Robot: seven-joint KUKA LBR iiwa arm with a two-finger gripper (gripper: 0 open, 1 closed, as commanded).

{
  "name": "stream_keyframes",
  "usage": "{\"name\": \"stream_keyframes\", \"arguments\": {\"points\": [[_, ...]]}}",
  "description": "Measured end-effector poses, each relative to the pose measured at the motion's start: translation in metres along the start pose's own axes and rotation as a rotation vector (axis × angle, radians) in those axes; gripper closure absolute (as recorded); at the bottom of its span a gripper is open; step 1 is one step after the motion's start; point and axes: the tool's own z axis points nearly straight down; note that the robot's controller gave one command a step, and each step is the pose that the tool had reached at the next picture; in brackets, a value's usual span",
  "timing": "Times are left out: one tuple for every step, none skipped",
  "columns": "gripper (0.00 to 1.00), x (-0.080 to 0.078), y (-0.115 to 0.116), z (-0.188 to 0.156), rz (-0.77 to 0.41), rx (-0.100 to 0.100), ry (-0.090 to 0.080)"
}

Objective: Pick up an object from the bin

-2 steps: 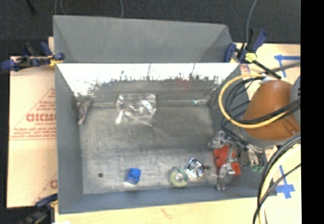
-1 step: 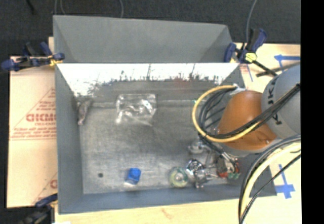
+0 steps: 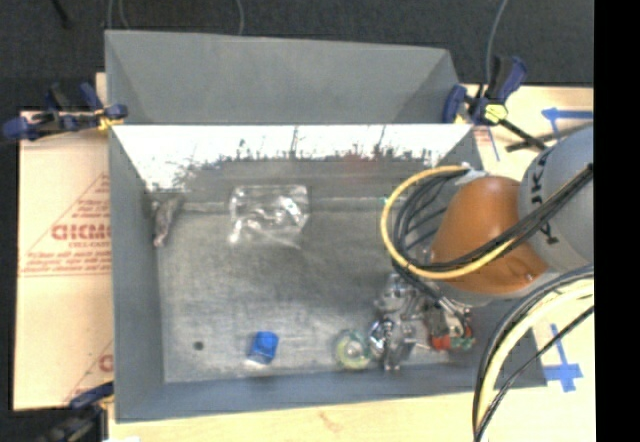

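One gripper (image 3: 393,338) hangs low at the grey metal bin's (image 3: 140,260) near right, just beside a small pale-green round ring (image 3: 352,351); its state cannot be told

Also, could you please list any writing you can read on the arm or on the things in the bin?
On the white arm casing: dark lettering, partly hidden, not readable.
On the small blue thing, the clear plastic bag and the pale round thing: no writing can be made out.
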Motion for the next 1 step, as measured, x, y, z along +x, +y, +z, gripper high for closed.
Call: {"name": "stream_keyframes", "arguments": {"points": [[1.0,-0.0231,-0.0296,-0.1401,-0.081,-0.003,0.019]]}}
